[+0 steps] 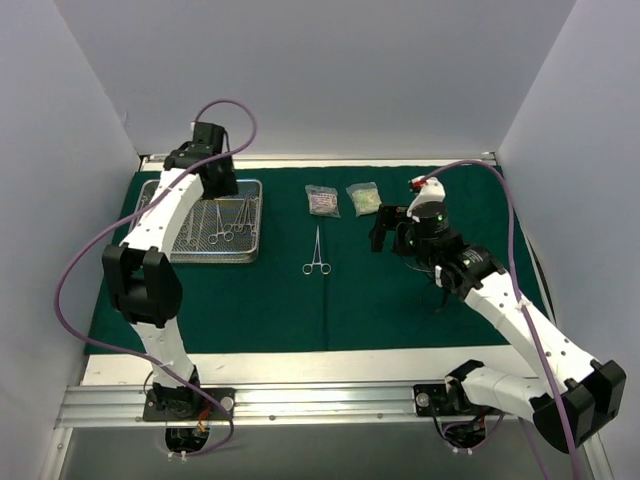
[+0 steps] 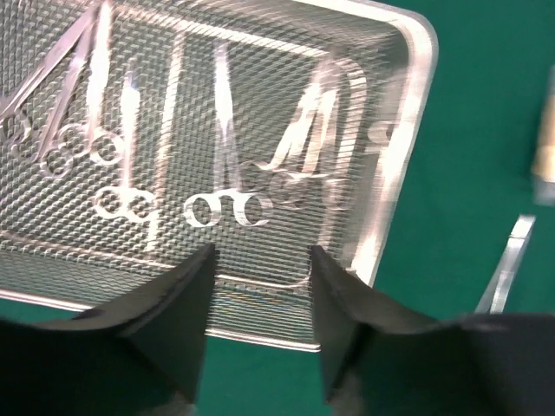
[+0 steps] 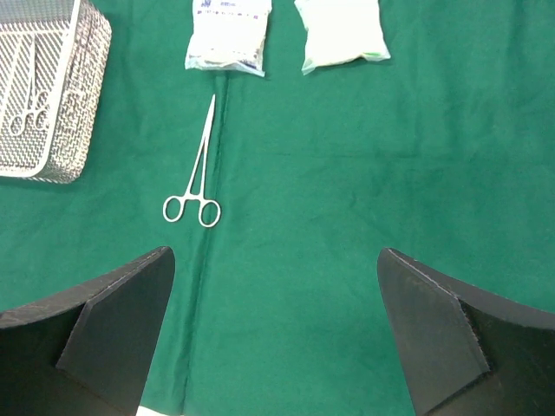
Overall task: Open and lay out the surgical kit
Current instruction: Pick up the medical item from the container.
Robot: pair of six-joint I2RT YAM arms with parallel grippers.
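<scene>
likely the clamps in the tray, at the cloth's far-left corner, are light, stiff, slick steel: pinch across the shanks. left gripper and right gripper both gape, empty.

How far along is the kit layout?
Done: green cloth spread flat, two pouches and one clamp laid out on it. In hand: nothing; left gripper open above the tray, right gripper open over bare cloth. Remaining: several clamps lie in the tray.
</scene>
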